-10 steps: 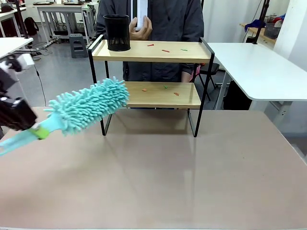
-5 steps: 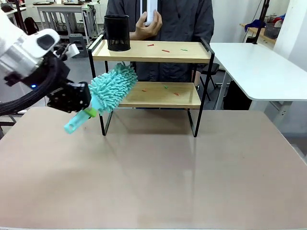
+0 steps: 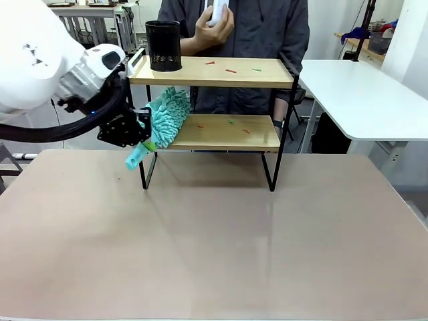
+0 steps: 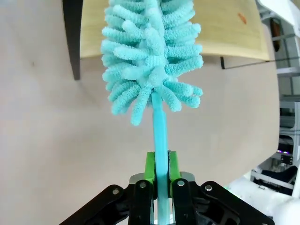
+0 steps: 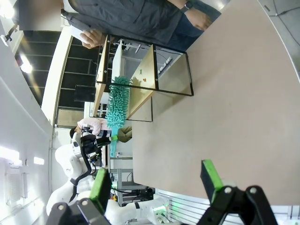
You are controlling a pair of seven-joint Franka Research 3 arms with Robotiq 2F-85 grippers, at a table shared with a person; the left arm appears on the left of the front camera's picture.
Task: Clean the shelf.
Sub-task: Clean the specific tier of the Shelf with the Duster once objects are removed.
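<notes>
Cleaning looked barely begun. The left end effector (image 3: 142,139) pinched the teal duster (image 3: 167,115) by its handle, its head at the lower board of the shelf (image 3: 214,138) just ahead. Scraps (image 3: 231,70) lay on both boards. The right end effector (image 5: 154,180) was spread, empty.

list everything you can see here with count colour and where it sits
shelf: 1, light wood boards, black frame, far side of table
duster: 1, teal, head at lower board's left end
mesh cup: 1, black, top board, left end
scraps: about six, red, orange, green, on both boards
table: 1, tan, under shelf
side table: 1, white, right of shelf
white object: 1, in person's hand
person's hand: 1, raised behind shelf
left gripper: 1, shut on duster handle
right gripper: 1, open, holding nothing
</notes>
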